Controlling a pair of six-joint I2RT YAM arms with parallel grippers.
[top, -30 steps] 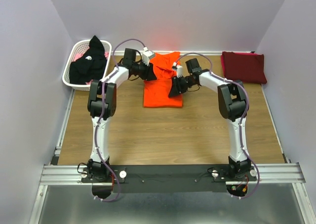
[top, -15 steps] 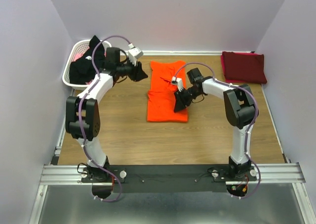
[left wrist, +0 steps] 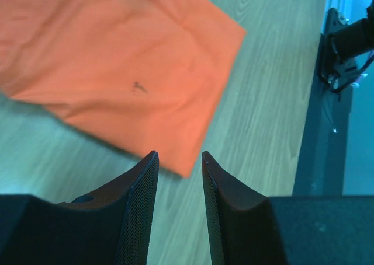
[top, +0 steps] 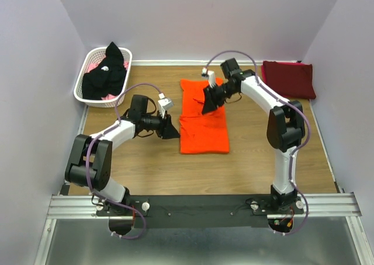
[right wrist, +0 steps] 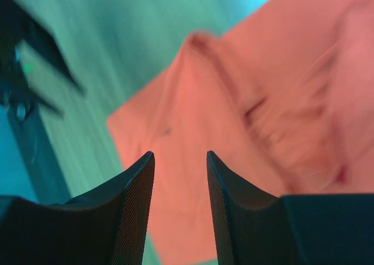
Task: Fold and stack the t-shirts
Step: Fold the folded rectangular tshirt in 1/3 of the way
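Note:
The bright orange t-shirt (top: 203, 119) lies flat and partly folded on the table's middle; it also shows in the left wrist view (left wrist: 111, 66) and the right wrist view (right wrist: 234, 160). My left gripper (top: 173, 132) is open and empty, low beside the shirt's near left edge (left wrist: 180, 155). My right gripper (top: 207, 105) is open and empty, above the shirt's far part (right wrist: 180, 154). The dark maroon t-shirt (top: 288, 79) lies folded at the far right. The black t-shirt (top: 106, 73) is heaped in the basket.
The white slotted basket (top: 83, 90) stands at the far left by the wall. Bare wood lies in front of the orange shirt. The black rail (left wrist: 327, 160) with the arm bases runs along the near edge.
The left arm has swung from the shirt's far part down to the shirt's near left edge. The right gripper has moved farther up the shirt. The shirt lies longer and flatter.

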